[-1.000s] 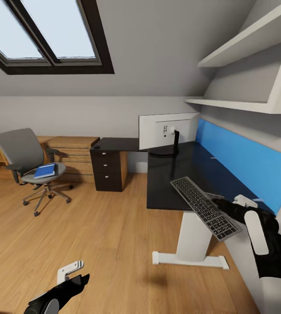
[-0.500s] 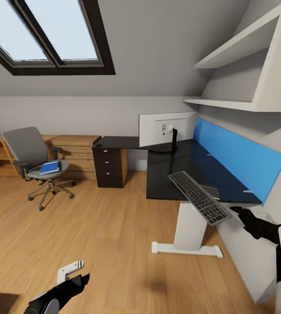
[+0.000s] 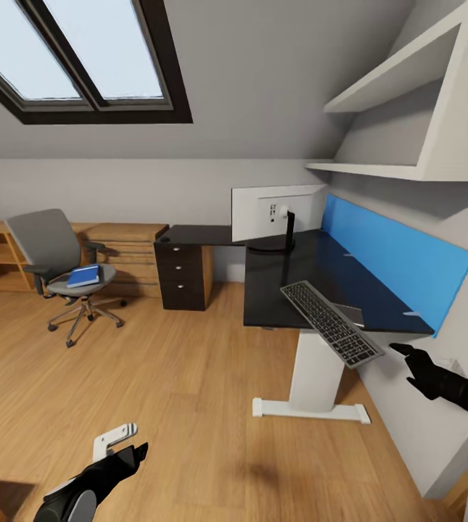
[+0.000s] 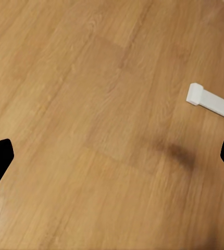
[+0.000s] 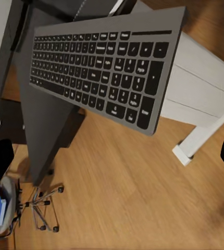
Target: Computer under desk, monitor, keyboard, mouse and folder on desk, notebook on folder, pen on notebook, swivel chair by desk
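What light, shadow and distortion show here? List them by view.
Head view: wide-angle bend in the skylight and shelves, even soft light, a sheen on the desk. Left wrist view: one soft dark smudge of shadow on the floor. Right wrist view: keyboard sharp, steeply foreshortened.

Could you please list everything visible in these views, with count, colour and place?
keyboard: one, dark grey keys in a silver frame, on the near corner of the desk, partly overhanging the edge
desk: one, black top, white legs, blue back panel, along the right wall
monitor: one, white back toward the camera, on the far part of the desk
swivel chair: one, grey with black arms, on the floor at the left
folder: one, blue, on the chair seat
drawer cabinet: one, black, under the desk's far end
wooden chest: one, light wood, behind the chair
skylight: one, dark frame, in the sloped ceiling
shelves: two, white, on the right wall
left gripper: open, over the floor
right gripper: open, near the keyboard
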Controlling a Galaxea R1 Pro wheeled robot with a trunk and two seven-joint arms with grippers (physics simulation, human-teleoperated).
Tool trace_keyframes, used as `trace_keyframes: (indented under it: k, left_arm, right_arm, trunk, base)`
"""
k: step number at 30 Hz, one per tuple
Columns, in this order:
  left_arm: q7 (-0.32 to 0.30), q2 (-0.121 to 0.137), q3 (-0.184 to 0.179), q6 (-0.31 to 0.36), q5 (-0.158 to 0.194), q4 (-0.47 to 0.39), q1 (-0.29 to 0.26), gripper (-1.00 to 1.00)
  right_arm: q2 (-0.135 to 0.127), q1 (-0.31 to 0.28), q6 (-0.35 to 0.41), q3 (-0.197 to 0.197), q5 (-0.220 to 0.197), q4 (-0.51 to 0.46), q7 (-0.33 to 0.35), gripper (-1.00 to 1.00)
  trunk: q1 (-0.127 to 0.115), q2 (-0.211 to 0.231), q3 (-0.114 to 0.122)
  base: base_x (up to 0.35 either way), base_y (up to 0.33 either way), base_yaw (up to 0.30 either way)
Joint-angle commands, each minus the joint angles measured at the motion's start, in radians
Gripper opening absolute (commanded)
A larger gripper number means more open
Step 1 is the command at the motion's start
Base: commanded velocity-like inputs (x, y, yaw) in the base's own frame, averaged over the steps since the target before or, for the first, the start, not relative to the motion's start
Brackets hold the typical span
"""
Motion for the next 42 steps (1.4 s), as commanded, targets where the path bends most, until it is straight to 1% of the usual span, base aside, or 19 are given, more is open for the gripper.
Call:
trace_keyframes:
  k: [1,5,6,10,13,16,17,18,20,23,26,29,30,32,33,34,36,38,42]
  left_arm:
    - [0.008,0.000,-0.001,0.003,0.010,-0.001,-0.001,1.00]
    - [0.009,0.000,-0.002,0.002,0.009,0.000,-0.001,1.00]
    - [0.009,-0.002,-0.003,0.002,0.008,0.000,-0.001,1.00]
    - [0.009,-0.004,-0.004,0.002,0.008,0.001,-0.001,1.00]
    - [0.009,-0.004,-0.005,0.002,0.008,0.002,-0.001,1.00]
    - [0.009,-0.004,-0.006,0.002,0.008,0.006,-0.001,1.00]
    - [0.009,-0.004,-0.007,0.002,0.008,0.010,-0.001,1.00]
    - [0.009,-0.004,-0.008,0.001,0.008,0.013,-0.001,1.00]
    - [0.009,-0.004,-0.008,0.002,0.008,0.015,-0.001,1.00]
    - [0.009,-0.004,-0.008,0.001,0.008,0.017,-0.001,1.00]
    - [0.009,-0.005,-0.008,0.001,0.008,0.017,-0.001,1.00]
    - [0.009,-0.019,-0.007,0.000,0.007,0.017,-0.001,1.00]
    - [0.009,-0.021,-0.007,0.000,0.007,0.017,-0.001,1.00]
    - [0.009,-0.028,-0.008,-0.001,0.007,0.017,-0.001,1.00]
    - [0.009,-0.029,-0.008,-0.001,0.007,0.017,-0.001,1.00]
    - [0.009,-0.029,-0.008,-0.001,0.006,0.017,-0.001,1.00]
    - [0.009,-0.030,-0.008,-0.001,0.006,0.017,-0.001,1.00]
    - [0.009,-0.030,-0.008,-0.001,0.005,0.017,-0.001,1.00]
    - [0.009,-0.030,-0.007,-0.001,0.005,0.017,-0.001,1.00]
  right_arm:
    - [0.001,-0.001,0.001,-0.001,-0.011,0.000,-0.010,1.00]
    - [0.004,-0.001,-0.014,-0.002,-0.011,0.019,-0.010,1.00]
    - [0.001,-0.001,-0.065,-0.002,-0.012,0.059,0.002,1.00]
    - [-0.014,-0.002,-0.155,-0.001,-0.014,0.185,0.091,1.00]
    - [-0.045,-0.003,-0.250,0.000,-0.013,0.279,0.206,1.00]
    - [-0.054,-0.004,-0.321,-0.001,-0.013,0.319,0.234,1.00]
    - [-0.056,-0.004,-0.384,-0.001,-0.013,0.338,0.245,1.00]
    - [-0.058,-0.004,-0.497,0.000,-0.014,0.355,0.256,1.00]
    - [-0.058,-0.004,-0.599,0.002,-0.015,0.362,0.261,1.00]
    - [-0.055,-0.005,-0.688,0.008,-0.015,0.366,0.266,1.00]
    - [-0.055,-0.005,-0.696,0.010,-0.015,0.368,0.264,1.00]
    - [-0.055,-0.006,-0.682,0.009,-0.023,0.370,0.262,1.00]
    - [-0.056,-0.006,-0.673,0.008,-0.036,0.370,0.262,1.00]
    - [-0.060,-0.006,-0.598,0.008,-0.150,0.378,0.259,1.00]
    - [-0.061,-0.006,-0.580,0.008,-0.174,0.381,0.257,1.00]
    - [-0.064,-0.006,-0.543,0.008,-0.220,0.386,0.247,1.00]
    - [-0.075,-0.006,-0.468,0.008,-0.324,0.404,0.203,1.00]
    - [-0.111,-0.006,-0.401,0.008,-0.464,0.468,0.169,1.00]
    - [-0.123,-0.006,-0.380,0.008,-0.500,0.490,0.163,1.00]
  trunk:
    - [0.004,-0.008,-0.004]
    - [0.019,-0.036,-0.017]
    - [0.023,-0.043,-0.020]
    - [0.038,-0.071,-0.033]
    - [0.050,-0.092,-0.042]
    - [0.061,-0.113,-0.051]
    - [0.065,-0.120,-0.054]
    - [0.069,-0.127,-0.058]
    - [0.077,-0.141,-0.064]
    - [0.088,-0.162,-0.073]
    - [0.100,-0.183,-0.083]
    - [0.111,-0.204,-0.092]
    - [0.115,-0.211,-0.095]
    - [0.123,-0.225,-0.101]
    - [0.127,-0.232,-0.105]
    - [0.130,-0.239,-0.108]
    - [0.138,-0.253,-0.114]
    - [0.146,-0.267,-0.120]
    - [0.161,-0.295,-0.133]
  base:
    - [0.000,0.000,0.000]
    - [0.000,0.000,0.000]
    - [0.000,0.000,0.000]
    - [0.000,0.000,0.000]
    - [0.000,0.000,0.000]
    - [0.000,0.000,0.000]
    - [0.000,0.000,0.000]
    - [0.000,0.000,0.000]
    - [0.000,0.000,0.000]
    - [0.000,0.000,0.000]
    - [0.000,0.000,0.000]
    - [0.000,0.000,0.000]
    - [0.000,0.000,0.000]
    - [0.000,0.000,0.000]
    - [0.000,0.000,0.000]
    - [0.000,0.000,0.000]
    - [0.000,0.000,0.000]
    - [0.000,0.000,0.000]
    - [0.000,0.000,0.000]
